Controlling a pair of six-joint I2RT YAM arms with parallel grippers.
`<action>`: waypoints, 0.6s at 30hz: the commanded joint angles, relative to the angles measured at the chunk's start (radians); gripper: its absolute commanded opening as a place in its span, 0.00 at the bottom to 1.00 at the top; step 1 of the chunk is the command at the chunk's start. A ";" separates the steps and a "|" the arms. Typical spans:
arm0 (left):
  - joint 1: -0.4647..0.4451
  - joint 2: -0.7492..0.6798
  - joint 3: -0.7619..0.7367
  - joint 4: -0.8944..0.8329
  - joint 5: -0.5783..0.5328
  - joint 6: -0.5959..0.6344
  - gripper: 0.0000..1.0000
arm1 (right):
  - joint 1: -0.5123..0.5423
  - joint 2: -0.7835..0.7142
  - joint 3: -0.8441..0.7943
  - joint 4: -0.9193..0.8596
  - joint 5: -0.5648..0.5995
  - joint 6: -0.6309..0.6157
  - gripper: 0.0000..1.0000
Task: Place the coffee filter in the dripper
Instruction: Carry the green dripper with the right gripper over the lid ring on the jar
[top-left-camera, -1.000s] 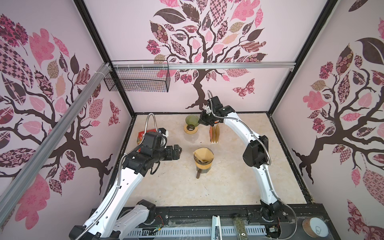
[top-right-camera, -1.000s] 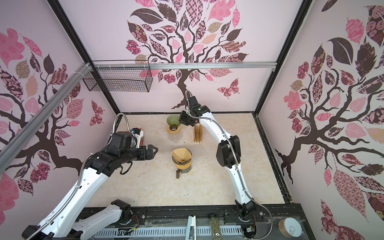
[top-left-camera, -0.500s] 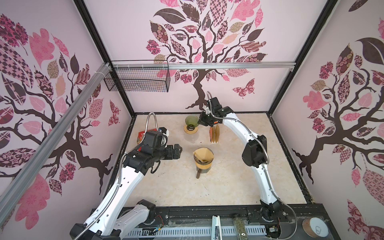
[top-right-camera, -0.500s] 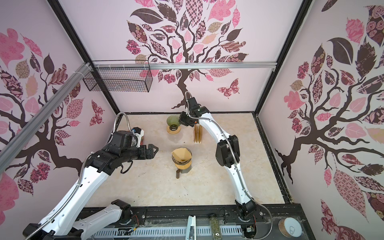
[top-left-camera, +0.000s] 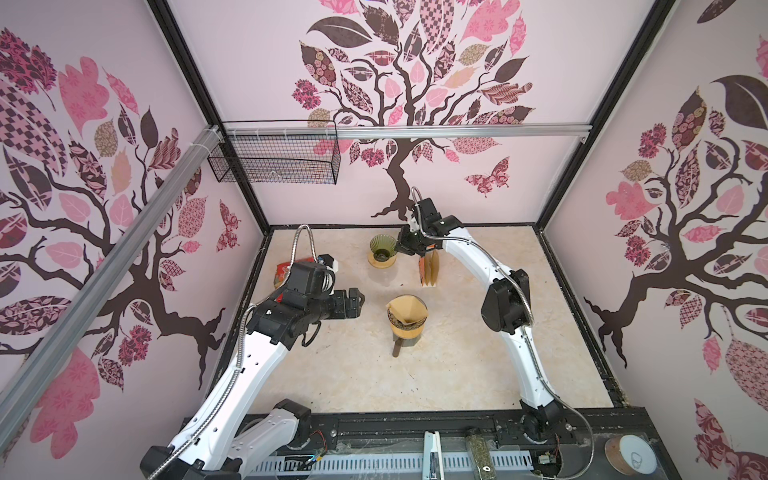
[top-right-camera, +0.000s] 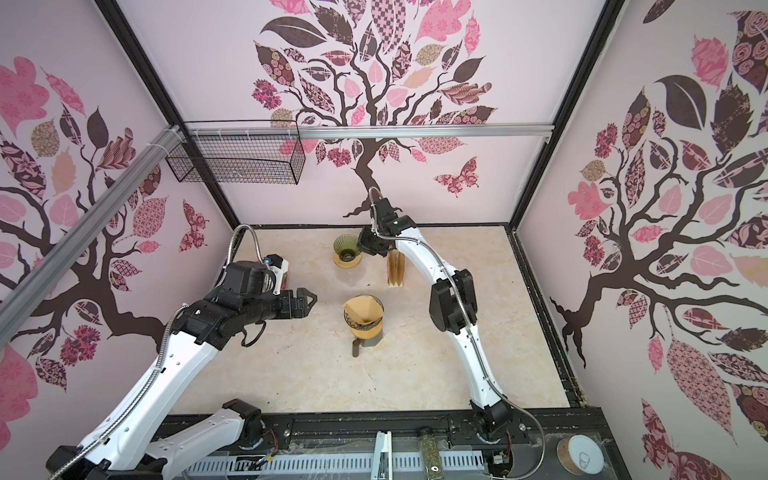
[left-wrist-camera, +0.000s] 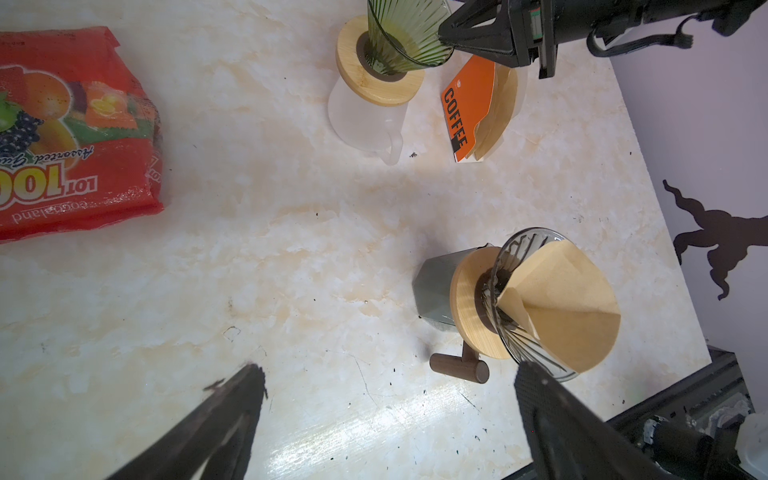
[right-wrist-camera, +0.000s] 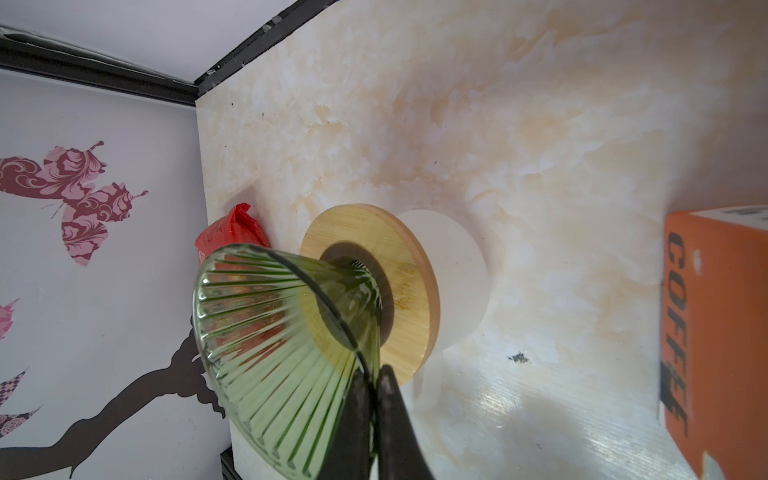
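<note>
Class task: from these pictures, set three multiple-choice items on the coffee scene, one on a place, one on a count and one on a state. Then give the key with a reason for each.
1. Where is the brown paper filter?
A in the green dripper; B in the dark glass dripper; C on the red snack bag.

2. How many drippers stand on the table?
A three; B one; C two.

3. How is the left gripper?
A open, holding nothing; B shut on the filter; C shut on the green dripper.

Key:
1 B, the filter's cone sits inside the dark glass.
2 C, one is green and one is dark.
3 A, its fingers stand wide apart with nothing between them.
</note>
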 joint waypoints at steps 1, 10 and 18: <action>-0.002 0.010 0.056 0.015 0.008 0.001 0.97 | 0.002 0.007 0.026 -0.055 0.005 -0.033 0.00; -0.001 0.096 0.127 0.031 0.039 -0.030 0.97 | 0.004 -0.079 -0.098 -0.077 0.016 -0.101 0.00; 0.057 0.217 0.217 0.028 0.152 -0.116 0.97 | 0.007 -0.180 -0.232 -0.092 0.018 -0.162 0.00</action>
